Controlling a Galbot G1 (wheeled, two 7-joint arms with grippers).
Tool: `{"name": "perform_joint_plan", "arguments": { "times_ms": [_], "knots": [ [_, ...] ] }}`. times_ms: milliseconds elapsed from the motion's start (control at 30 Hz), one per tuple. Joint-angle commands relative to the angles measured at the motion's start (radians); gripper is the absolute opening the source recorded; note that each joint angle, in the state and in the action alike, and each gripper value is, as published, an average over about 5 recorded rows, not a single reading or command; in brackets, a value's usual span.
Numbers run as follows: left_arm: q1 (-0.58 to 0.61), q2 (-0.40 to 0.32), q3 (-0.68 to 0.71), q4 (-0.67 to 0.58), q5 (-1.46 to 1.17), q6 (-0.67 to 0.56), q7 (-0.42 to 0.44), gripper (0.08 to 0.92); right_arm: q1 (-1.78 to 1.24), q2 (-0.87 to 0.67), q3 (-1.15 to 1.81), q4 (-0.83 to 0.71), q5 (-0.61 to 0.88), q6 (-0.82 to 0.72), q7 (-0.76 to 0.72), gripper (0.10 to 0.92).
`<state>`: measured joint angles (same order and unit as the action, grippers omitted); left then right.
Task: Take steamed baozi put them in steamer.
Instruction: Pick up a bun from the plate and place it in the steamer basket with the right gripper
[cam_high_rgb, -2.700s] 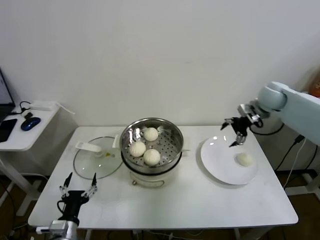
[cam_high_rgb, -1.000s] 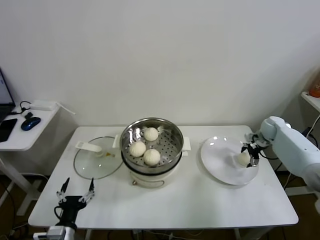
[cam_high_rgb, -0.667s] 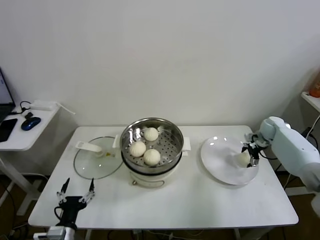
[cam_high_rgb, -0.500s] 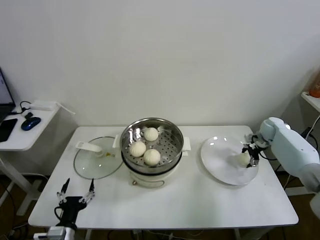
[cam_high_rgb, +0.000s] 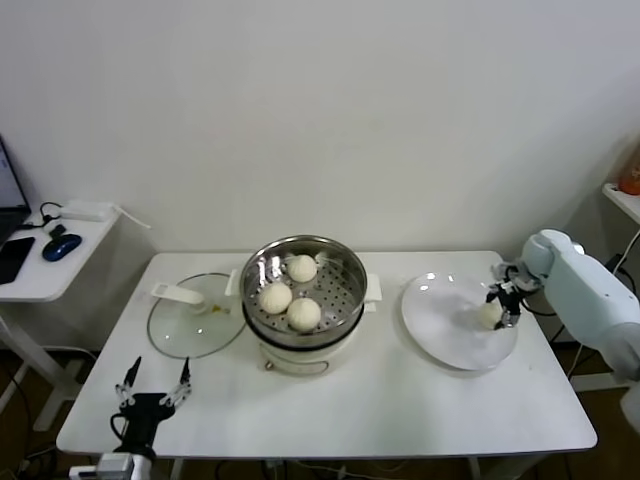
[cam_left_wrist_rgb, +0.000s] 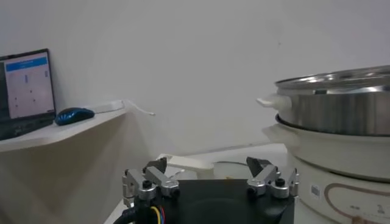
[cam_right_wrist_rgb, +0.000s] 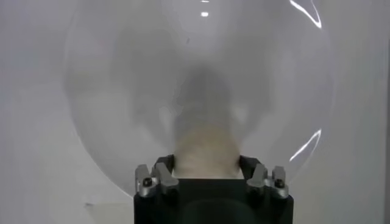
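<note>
The steamer (cam_high_rgb: 345, 262) stands mid-table with three steamed baozi (cam_high_rgb: 303, 313) on its perforated tray. A fourth baozi (cam_high_rgb: 487, 316) sits on the right part of the white plate (cam_high_rgb: 440, 320). My right gripper (cam_high_rgb: 498, 311) is down at it, fingers pressed against both its sides. In the right wrist view the baozi (cam_right_wrist_rgb: 206, 149) fills the gap of the right gripper (cam_right_wrist_rgb: 206, 167) over the plate (cam_right_wrist_rgb: 122, 91). My left gripper (cam_high_rgb: 153, 388) waits open at the table's front left corner. In the left wrist view the left gripper (cam_left_wrist_rgb: 209, 176) is empty beside the steamer (cam_left_wrist_rgb: 341, 109).
A flat glass lid (cam_high_rgb: 190, 320) with a white handle lies left of the steamer. A side table (cam_high_rgb: 40, 270) with a mouse and laptop stands at far left. The table's back edge is close behind the plate.
My right gripper came down from above the plate's far edge onto the baozi, and its fingers have closed in against it. The left arm stayed put.
</note>
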<state>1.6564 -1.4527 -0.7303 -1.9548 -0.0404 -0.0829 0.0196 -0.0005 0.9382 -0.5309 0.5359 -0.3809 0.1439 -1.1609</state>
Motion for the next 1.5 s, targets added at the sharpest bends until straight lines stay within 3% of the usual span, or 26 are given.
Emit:
{"name": "perform_joint_plan", "arguments": {
  "times_ms": [33,267,467,633,1167,1500],
  "knots": [
    [-0.001,-0.001,0.0,0.0,0.0,0.0,0.0,0.823,0.008,-0.006,-0.013,0.017,0.019,-0.004,-0.005,0.701],
    [-0.002,-0.002,-0.001,0.001,-0.002,-0.004,0.0,0.823,0.049,-0.063,-0.134,0.158,0.128,-0.029,-0.01,0.687],
    [-0.006,-0.005,0.005,-0.002,-0.001,-0.003,0.0,0.823,0.182,-0.114,-0.323,0.333,0.293,-0.058,-0.021,0.686],
    [-0.008,-0.007,0.007,-0.008,-0.001,-0.003,0.0,0.823,0.341,-0.109,-0.472,0.393,0.447,-0.082,-0.024,0.672],
    [-0.023,-0.008,0.024,-0.011,-0.013,-0.008,0.0,0.823,0.762,0.051,-0.895,0.552,1.03,-0.31,0.026,0.646],
    [-0.006,0.0,0.014,-0.03,-0.052,-0.022,0.001,0.823,0.801,0.17,-0.992,0.598,1.149,-0.362,0.065,0.645]
  ]
}}
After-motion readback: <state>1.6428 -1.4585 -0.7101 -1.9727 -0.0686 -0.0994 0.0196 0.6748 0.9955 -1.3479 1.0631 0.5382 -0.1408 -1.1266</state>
